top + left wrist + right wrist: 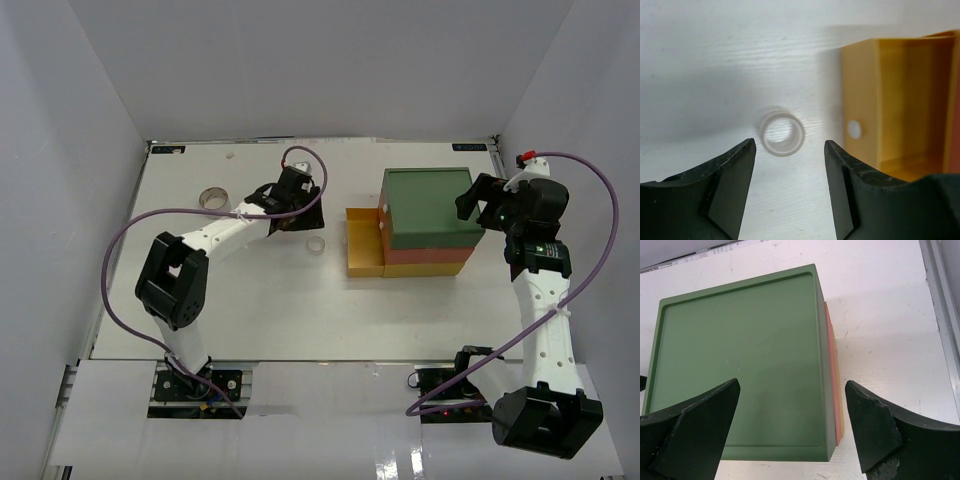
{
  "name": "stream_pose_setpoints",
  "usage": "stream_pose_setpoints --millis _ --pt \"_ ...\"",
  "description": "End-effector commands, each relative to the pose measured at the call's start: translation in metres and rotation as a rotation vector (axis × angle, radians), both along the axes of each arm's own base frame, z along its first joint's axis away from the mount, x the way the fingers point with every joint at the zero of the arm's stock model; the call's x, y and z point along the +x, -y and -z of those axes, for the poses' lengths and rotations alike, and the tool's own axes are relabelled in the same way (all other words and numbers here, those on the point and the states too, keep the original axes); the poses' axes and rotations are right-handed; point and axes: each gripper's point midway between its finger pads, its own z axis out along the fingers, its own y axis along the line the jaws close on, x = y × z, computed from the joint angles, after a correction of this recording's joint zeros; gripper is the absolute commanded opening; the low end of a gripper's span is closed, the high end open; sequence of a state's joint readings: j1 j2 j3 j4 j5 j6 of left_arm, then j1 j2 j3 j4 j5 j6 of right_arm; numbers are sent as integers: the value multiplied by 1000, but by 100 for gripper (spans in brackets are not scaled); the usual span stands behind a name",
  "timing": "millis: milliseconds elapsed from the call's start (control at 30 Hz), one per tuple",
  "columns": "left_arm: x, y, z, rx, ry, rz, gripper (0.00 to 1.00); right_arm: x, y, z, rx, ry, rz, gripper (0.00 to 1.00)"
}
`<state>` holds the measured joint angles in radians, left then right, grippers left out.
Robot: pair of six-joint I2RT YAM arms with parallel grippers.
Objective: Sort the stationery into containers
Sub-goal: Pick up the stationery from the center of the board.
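A white tape roll (781,133) lies flat on the table just beyond my left gripper (790,145), whose jaws stand open with nothing between them. From above, this white roll (316,244) sits between the left gripper (300,212) and the pulled-out yellow drawer (362,248) of the containers (428,205). The yellow drawer (900,100) looks empty inside. A grey tape roll (212,198) rests at the far left. My right gripper (792,384) hovers open over the right part of the green top (740,365); from above it (478,195) is at the stack's right side.
The orange-red middle drawer (381,226) sticks out slightly to the left above the yellow one. White walls enclose the table on three sides. A purple cable (130,230) loops beside the left arm.
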<state>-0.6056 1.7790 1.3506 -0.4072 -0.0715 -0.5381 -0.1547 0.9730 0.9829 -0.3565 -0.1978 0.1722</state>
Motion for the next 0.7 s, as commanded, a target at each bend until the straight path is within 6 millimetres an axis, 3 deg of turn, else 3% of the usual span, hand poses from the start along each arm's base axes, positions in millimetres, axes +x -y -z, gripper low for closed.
stream_pose_setpoints --millis 0,267,567,667 --pt "-10 -15 23 54 -51 16 68 0 -4 -6 -14 40 -24 92" --pt "-2 -24 68 118 -119 0 64 -3 -4 -7 -22 45 -20 92" --pt "1 -25 85 147 -140 2 52 -3 -5 -5 -24 44 -20 92" --pt "0 -25 87 151 -143 5 42 -3 -5 -6 -24 47 -22 92"
